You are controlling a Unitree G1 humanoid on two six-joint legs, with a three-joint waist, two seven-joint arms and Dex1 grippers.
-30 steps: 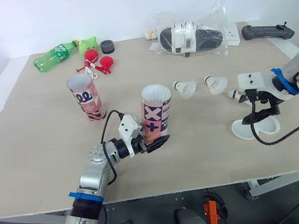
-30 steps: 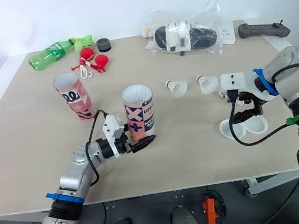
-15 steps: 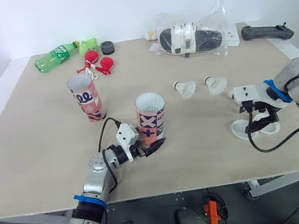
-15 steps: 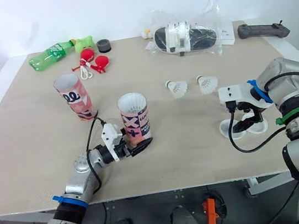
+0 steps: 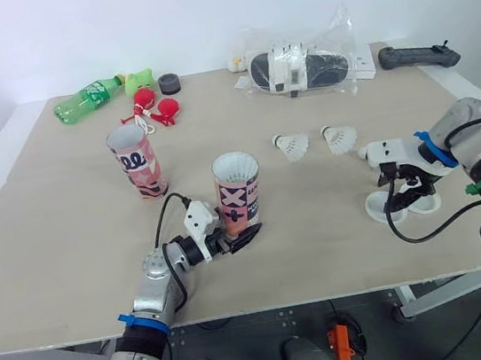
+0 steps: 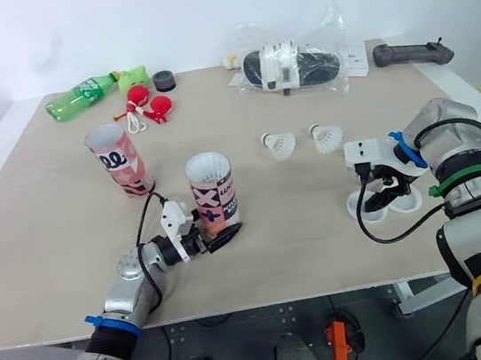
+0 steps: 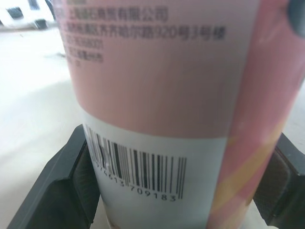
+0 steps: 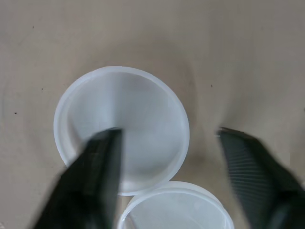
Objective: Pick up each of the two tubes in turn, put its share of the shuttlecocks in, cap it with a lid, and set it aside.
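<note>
My left gripper (image 5: pixel 235 240) is shut on the base of a pink patterned tube (image 5: pixel 237 191), which stands upright and open-topped in the near middle of the table. In the left wrist view the tube (image 7: pixel 162 95) sits between both black fingers (image 7: pixel 57 186). A second pink tube (image 5: pixel 136 161) stands further left. Two white shuttlecocks (image 5: pixel 292 145) (image 5: pixel 339 138) lie right of centre. Two translucent lids (image 5: pixel 381 208) (image 5: pixel 425 202) lie side by side on the right. My right gripper (image 5: pixel 401 196) hangs open just over them, one finger (image 8: pixel 95 176) above the lid (image 8: pixel 128 119).
At the back left lie a green bottle (image 5: pixel 85 96), a green toy (image 5: pixel 141 75), red maracas (image 5: pixel 153 103) and a black roll (image 5: pixel 171 83). A plastic bag with a sandal (image 5: pixel 304 55) and a black handle (image 5: pixel 416 55) lie at the back right.
My left gripper has drawn the held tube a little to the left and nearer. My right gripper has come down closer over the two lids. The camera has shifted slightly.
</note>
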